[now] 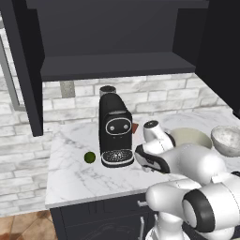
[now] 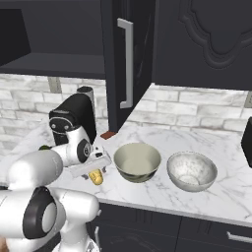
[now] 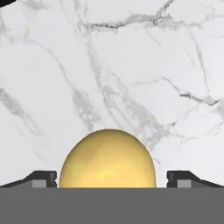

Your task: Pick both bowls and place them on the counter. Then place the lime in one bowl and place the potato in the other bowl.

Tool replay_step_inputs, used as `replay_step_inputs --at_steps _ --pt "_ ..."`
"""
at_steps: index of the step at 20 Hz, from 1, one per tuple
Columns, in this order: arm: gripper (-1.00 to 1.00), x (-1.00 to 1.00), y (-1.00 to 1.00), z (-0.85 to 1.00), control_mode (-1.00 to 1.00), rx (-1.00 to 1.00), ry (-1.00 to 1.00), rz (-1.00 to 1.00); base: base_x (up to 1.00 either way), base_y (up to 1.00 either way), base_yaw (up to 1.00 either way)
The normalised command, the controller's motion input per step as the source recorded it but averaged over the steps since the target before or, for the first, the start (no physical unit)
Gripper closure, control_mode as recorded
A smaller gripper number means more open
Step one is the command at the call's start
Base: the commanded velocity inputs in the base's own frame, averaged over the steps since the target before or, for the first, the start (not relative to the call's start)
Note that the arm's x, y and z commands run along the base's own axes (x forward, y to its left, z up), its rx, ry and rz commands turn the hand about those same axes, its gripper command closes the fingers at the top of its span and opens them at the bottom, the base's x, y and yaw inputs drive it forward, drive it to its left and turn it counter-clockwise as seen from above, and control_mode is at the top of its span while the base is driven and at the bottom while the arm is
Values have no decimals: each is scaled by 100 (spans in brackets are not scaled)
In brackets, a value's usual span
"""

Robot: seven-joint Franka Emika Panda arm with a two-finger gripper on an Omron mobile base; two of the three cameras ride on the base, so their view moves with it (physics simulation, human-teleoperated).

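Hovering over the potato point(image 3: 107, 158) on the marble counter point(image 3: 131, 65), gripper point(image 3: 112, 179) jaws spread wide and empty, a fingertip either side. Both bowls already down; next, probably lower and clamp, then carry to the olive-beige bowl point(image 2: 137, 161).

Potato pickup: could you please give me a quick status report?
Gripper open, straddling the potato on the counter. Both bowls down, empty. Lime beside coffee machine. Nothing blocking.
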Motion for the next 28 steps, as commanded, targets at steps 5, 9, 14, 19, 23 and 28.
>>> replay_step_inputs --at_steps 5,9,14,19,23,28 --pt "100 0 0 -37 -100 -1 0 0 0 0 0" --pt "100 -1 0 -9 -100 0 0 0 0 0 0" --pt "100 -24 18 34 -100 0 -8 0 0 0 0" --pt "100 -20 5 69 -100 -1 -14 -2 0 0 0" --pt "100 -2 -3 72 -100 0 -16 -4 0 0 0" --pt "100 0 -21 65 -100 0 -15 -3 0 0 0"
